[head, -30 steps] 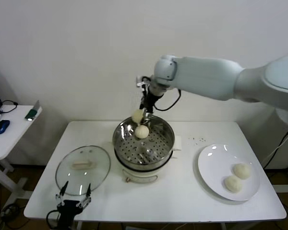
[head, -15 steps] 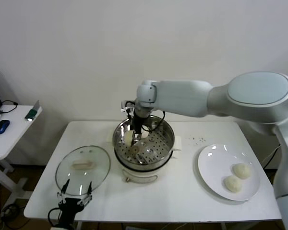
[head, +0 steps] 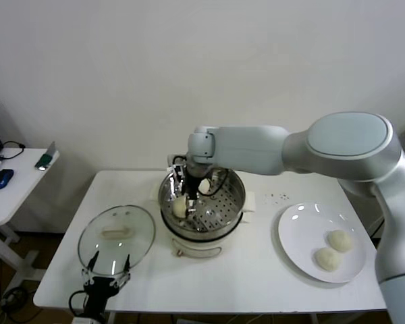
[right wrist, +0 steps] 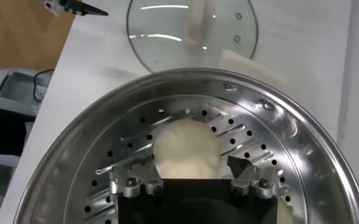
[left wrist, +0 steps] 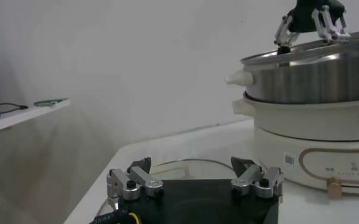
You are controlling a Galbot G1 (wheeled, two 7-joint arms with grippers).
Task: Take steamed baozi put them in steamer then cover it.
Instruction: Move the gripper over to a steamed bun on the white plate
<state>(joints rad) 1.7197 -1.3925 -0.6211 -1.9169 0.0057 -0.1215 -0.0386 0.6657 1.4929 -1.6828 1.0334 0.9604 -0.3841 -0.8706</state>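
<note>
1. We see four buns, all small, round, smooth and cream-white. Two sit inside the steamer (head: 202,202): one bun (head: 180,206) at about 9 o'clock on the perforated tray, under our right gripper (head: 184,196), and a second bun (head: 204,185) toward 12 o'clock near the far wall.
2. The other two buns (head: 339,240) (head: 327,259) lie just beside each other on the white plate (head: 300,229), at about 3 o'clock from the steamer on the table (head: 256,270).
3. In the right wrist view, the bun (right wrist: 186,149) rests on the holed tray between our right gripper's (right wrist: 192,176) fingers, which stand wide on either side of it; we cannot tell whether they touch it.
4. The steamer is one shiny steel pot on a white base (left wrist: 313,143).
5. There is one lid (head: 117,238), clear glass with a metal rim and a cream bar handle, lying flat on the table at about 8 o'clock from the steamer.
6. Our left gripper (left wrist: 194,179) waits low at the table's near edge beside the lid, its fingers spread wide and holding nothing.
7. From the head view the right gripper partly hides the bun beneath it, and the steamer's near wall cuts off part of the tray.
</note>
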